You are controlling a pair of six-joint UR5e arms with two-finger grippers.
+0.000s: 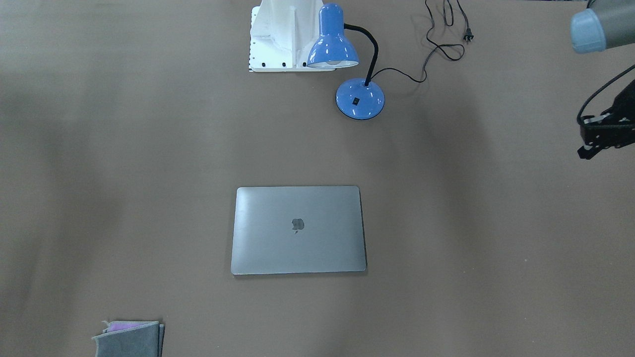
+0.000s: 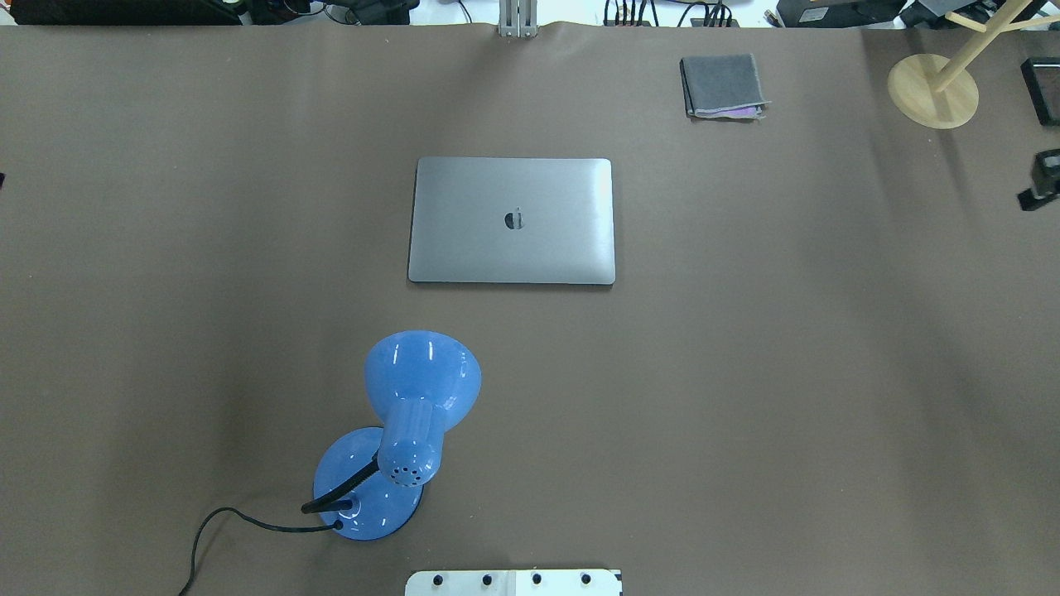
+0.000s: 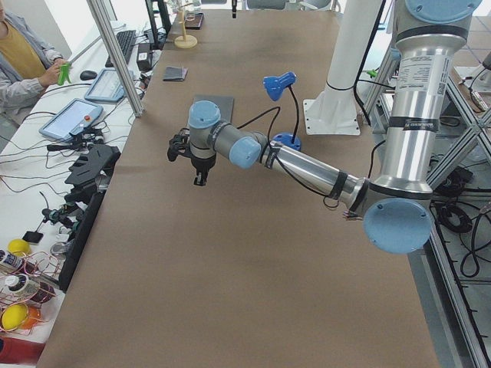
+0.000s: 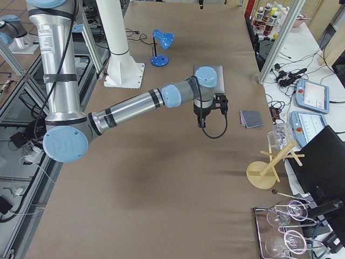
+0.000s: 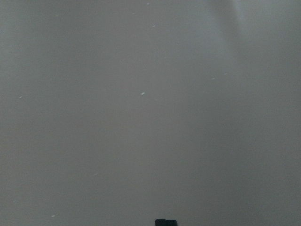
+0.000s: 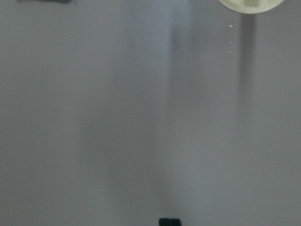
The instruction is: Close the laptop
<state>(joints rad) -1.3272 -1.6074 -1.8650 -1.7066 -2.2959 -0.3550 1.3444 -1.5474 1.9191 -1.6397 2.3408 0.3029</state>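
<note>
The space-grey laptop (image 1: 297, 230) lies flat in the middle of the brown table with its lid down and the apple logo facing up; it also shows in the overhead view (image 2: 513, 221). My left gripper (image 3: 199, 178) hangs above bare table well off to the laptop's side. Its fingertips (image 5: 166, 222) show together at the bottom edge of the left wrist view, holding nothing. My right gripper (image 4: 201, 123) hangs above bare table on the other side, fingertips (image 6: 170, 221) together and empty. Neither gripper touches the laptop.
A blue desk lamp (image 2: 414, 414) stands between the laptop and the robot base (image 1: 285, 34), its cable (image 1: 441, 39) trailing on the table. A folded grey cloth (image 2: 722, 85) lies at the far edge. A wooden stand (image 2: 933, 89) is at the far right corner.
</note>
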